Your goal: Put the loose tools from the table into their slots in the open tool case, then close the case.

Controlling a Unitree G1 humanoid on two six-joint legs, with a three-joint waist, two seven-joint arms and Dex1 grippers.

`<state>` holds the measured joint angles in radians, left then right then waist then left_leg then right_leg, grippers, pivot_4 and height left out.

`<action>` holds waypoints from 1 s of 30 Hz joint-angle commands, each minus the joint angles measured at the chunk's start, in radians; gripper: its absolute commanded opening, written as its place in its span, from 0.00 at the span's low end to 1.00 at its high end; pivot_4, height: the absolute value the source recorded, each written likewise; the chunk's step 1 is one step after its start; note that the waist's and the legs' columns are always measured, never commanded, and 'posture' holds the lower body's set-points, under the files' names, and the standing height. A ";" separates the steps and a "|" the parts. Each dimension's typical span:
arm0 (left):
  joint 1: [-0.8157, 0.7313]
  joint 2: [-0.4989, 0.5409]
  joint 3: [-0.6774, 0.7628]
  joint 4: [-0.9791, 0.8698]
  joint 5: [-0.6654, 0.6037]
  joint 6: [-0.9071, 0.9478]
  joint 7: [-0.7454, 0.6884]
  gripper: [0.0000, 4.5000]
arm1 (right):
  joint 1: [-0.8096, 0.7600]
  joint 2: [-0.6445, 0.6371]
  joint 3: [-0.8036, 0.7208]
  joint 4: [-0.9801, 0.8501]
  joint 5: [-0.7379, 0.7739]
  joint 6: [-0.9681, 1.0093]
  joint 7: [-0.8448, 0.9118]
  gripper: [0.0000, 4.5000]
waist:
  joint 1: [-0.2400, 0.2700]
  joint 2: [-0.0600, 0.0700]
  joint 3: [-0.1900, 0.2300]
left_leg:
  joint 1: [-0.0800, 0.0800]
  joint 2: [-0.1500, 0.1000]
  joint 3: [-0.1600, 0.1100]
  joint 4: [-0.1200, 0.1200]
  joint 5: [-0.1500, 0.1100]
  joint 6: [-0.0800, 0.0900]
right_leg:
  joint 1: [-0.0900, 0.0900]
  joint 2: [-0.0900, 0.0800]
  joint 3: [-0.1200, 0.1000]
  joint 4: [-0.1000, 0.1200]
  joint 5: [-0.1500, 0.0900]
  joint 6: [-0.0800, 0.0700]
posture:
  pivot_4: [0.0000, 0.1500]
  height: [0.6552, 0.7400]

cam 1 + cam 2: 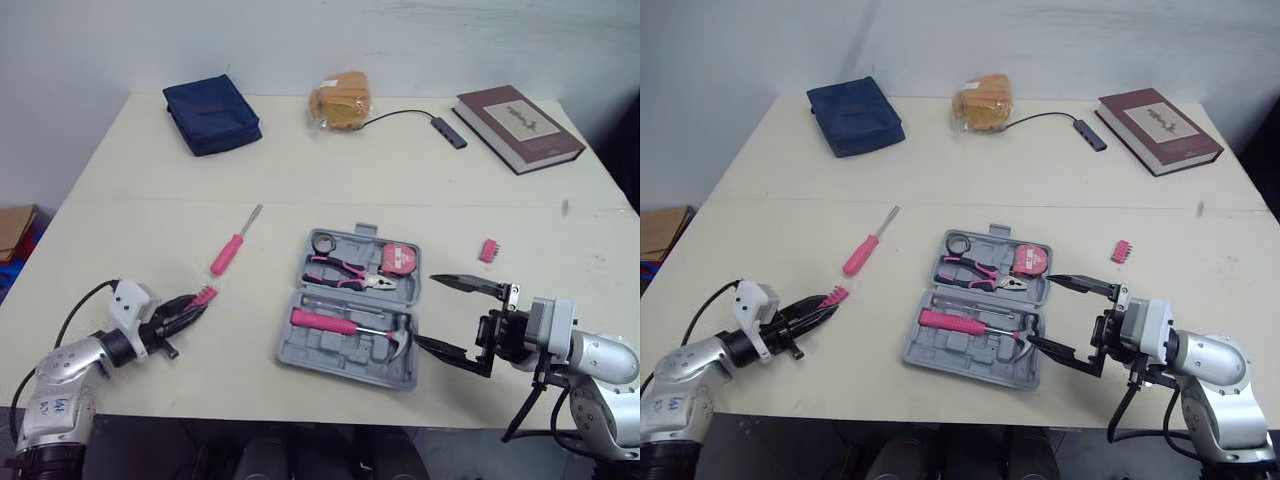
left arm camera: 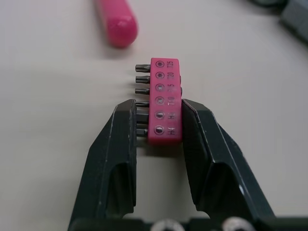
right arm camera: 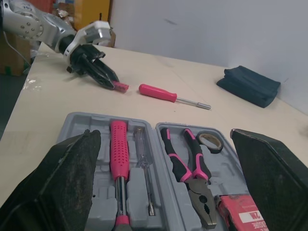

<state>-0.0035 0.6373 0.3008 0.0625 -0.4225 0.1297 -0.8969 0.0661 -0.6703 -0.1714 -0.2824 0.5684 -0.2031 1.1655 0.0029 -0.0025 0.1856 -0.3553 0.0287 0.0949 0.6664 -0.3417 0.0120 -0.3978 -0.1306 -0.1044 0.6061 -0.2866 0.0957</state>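
- Left gripper [image 2: 158,114] is clamped on the pink plastic bit holder [image 2: 164,77]. One black finger presses the strip's flat side and the other meets the steel bit tips.
- The strip is a ribbed rectangular block with a row of dark hex bits, and stamped size marks run along its face. Its far half pokes out past the fingertips. I cannot tell whether it is clear of the table.
- Just beyond those fingertips lies the loose pink-handled screwdriver [image 1: 235,243], with a glossy rounded grip and a thin metal shaft pointing away from the gripper.
- Right gripper [image 1: 424,310] has its two tapered black fingers spread wide apart, holding nothing.
- Directly ahead of those spread fingers sits the open grey moulded-plastic tool case [image 1: 330,365]. The fingertips are close to its near edge, but I cannot tell whether they touch it.
- Seated in its shaped recesses are a pink-handled steel hammer [image 1: 340,323], pink-and-black pliers [image 1: 350,272], a slim clear-handled screwdriver [image 3: 142,144], a red tape measure [image 1: 398,258] and a black tape roll [image 1: 322,243].
- A second pink bit holder [image 1: 488,250] lies loose on the smooth cream table [image 1: 150,220], near the right gripper's far finger on the side away from the case.
- Well beyond both grippers are a navy fabric pouch [image 1: 212,115] and a maroon hardback book [image 1: 518,127].
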 commanded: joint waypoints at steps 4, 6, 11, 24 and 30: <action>-0.107 0.119 -0.080 -0.223 -0.044 0.039 -0.149 0.15 | -0.002 -0.013 -0.036 -0.031 -0.017 -0.012 -0.022 1.00 | 0.002 0.000 0.000 | 0.000 -0.001 0.000 0.000 0.000 0.000 | 0.000 0.000 0.000 0.000 0.000 0.000 | 1.00 1.00; -0.135 0.143 -0.121 -0.262 -0.043 0.065 -0.175 0.15 | 0.000 -0.024 -0.034 -0.044 -0.020 -0.002 -0.023 1.00 | -0.001 0.001 0.000 | 0.000 -0.001 0.001 0.000 0.000 0.000 | 0.000 0.000 0.000 0.000 0.000 0.000 | 1.00 1.00; -0.226 0.205 -0.262 -0.340 0.005 0.131 -0.240 0.15 | -0.001 -0.050 -0.027 -0.074 -0.009 0.035 -0.029 1.00 | -0.004 0.001 0.000 | 0.000 0.000 0.002 0.000 0.000 0.000 | 0.000 0.003 -0.003 0.000 0.000 0.000 | 1.00 1.00; -0.537 0.260 -0.613 -0.422 0.203 0.446 -0.283 0.15 | 0.006 -0.027 -0.007 -0.051 -0.046 0.003 -0.023 1.00 | 0.001 -0.001 0.001 | 0.000 0.000 0.004 0.001 0.001 0.001 | 0.000 0.013 -0.002 0.000 0.001 0.001 | 1.00 1.00; -0.568 0.225 -0.656 -0.437 0.199 0.509 -0.296 0.15 | 0.019 -0.020 -0.011 -0.036 -0.053 -0.025 -0.016 1.00 | -0.001 -0.001 0.002 | -0.001 0.002 0.004 0.002 0.001 0.001 | 0.000 0.015 -0.001 0.002 0.001 0.001 | 1.00 1.00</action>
<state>-0.5581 0.8595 -0.3541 -0.3409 -0.2256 0.6218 -1.1809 0.0764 -0.6970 -0.1636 -0.3097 0.5122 -0.1979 1.1454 0.0023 -0.0040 0.1871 -0.3560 0.0308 0.0986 0.6685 -0.3402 0.0131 -0.3978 -0.1155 -0.1053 0.6085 -0.2859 0.0970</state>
